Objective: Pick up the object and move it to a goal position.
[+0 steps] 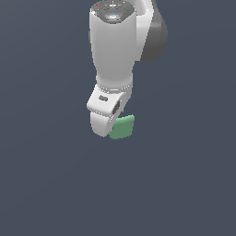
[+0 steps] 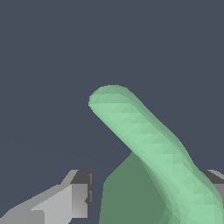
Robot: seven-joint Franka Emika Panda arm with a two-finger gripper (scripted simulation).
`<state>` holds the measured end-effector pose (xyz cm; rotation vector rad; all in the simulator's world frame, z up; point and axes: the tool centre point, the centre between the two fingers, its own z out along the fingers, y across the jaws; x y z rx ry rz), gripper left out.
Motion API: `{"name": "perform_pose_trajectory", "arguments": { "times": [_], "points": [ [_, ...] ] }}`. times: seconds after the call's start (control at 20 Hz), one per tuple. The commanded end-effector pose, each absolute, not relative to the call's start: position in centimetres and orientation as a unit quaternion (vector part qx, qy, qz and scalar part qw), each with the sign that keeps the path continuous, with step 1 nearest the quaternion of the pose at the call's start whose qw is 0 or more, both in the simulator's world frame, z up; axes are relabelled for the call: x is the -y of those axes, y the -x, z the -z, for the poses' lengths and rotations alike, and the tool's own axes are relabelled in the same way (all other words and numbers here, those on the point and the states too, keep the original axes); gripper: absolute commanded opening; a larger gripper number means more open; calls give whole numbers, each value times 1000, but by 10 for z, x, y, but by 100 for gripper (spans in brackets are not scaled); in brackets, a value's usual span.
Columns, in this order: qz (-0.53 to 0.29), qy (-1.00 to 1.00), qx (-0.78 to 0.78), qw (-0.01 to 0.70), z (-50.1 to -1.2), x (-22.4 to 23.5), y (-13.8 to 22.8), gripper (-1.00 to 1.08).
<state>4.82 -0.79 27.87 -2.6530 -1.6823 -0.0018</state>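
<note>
While lowered over green object (image 1: 122, 127) | fingers (image 2: 72, 199) spread, flanking block (image 2: 148, 144), not pinching | step: grasp | next: close, lift toward unseen goal

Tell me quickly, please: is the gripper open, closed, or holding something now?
Gripper: open, not closed on anything; the green block sits between its fingers, with a gap beside the one finger.

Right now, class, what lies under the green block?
Only plain dark ground shows around the green block. The white hand hides part of it, so any contact underneath cannot be seen.
</note>
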Motion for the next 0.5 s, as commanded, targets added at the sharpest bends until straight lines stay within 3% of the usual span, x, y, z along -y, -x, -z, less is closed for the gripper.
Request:
{"name": "perform_pose_trajectory", "arguments": {
  "times": [0.0,0.45],
  "points": [
    [0,845,535,0,-289,7,-53,-100],
    [0,845,535,0,-301,6,-59,-100]
  ]
}}
